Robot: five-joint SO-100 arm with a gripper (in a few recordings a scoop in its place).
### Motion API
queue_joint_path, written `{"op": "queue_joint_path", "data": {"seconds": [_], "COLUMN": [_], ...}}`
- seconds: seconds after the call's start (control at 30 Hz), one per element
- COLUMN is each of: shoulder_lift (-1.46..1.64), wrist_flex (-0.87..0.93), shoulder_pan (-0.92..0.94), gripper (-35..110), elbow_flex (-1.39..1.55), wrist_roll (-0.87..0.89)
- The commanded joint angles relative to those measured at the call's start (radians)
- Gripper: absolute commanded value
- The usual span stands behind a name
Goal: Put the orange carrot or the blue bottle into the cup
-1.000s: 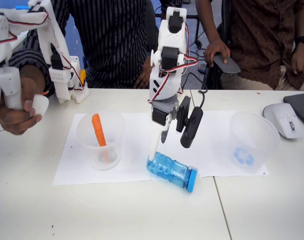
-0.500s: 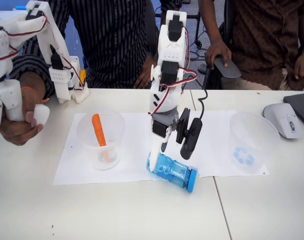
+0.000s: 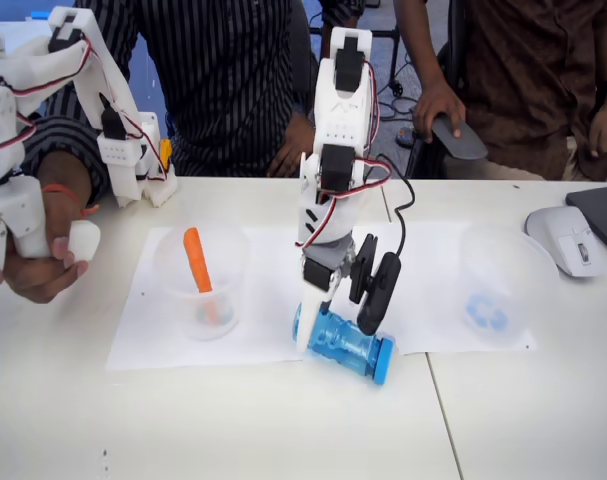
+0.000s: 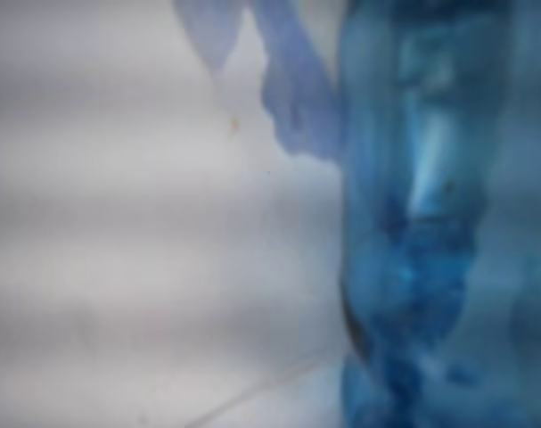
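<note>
The blue bottle [image 3: 343, 342] lies on its side at the front edge of the paper sheet [image 3: 263, 290] near the desk's [image 3: 283, 420] middle, cap pointing toward the front right. The gripper [image 3: 338, 320] has dropped onto it since a second ago — white finger at the bottle's base end, black finger at its far side, jaws spread wide around it, not yet pinched. In the wrist view the bottle [image 4: 439, 223] is a close blue blur. Farther left, the orange carrot [image 3: 196, 262] stands in an unmarked cup [image 3: 200, 280]; the cup [image 3: 503, 285] with arrows sits unmoved toward the right edge.
</note>
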Motion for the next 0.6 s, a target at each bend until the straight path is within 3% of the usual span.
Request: {"op": "queue_joint_path", "data": {"seconds": [0.0, 0.57], "shoulder_lift": [0.051, 0.025], "wrist_flex": [0.002, -0.058], "shoulder_pan": [0.021, 0.018], "gripper": [44, 44], "elbow_flex": [-0.091, -0.075], "wrist_roll": [0.015, 0.015]}}
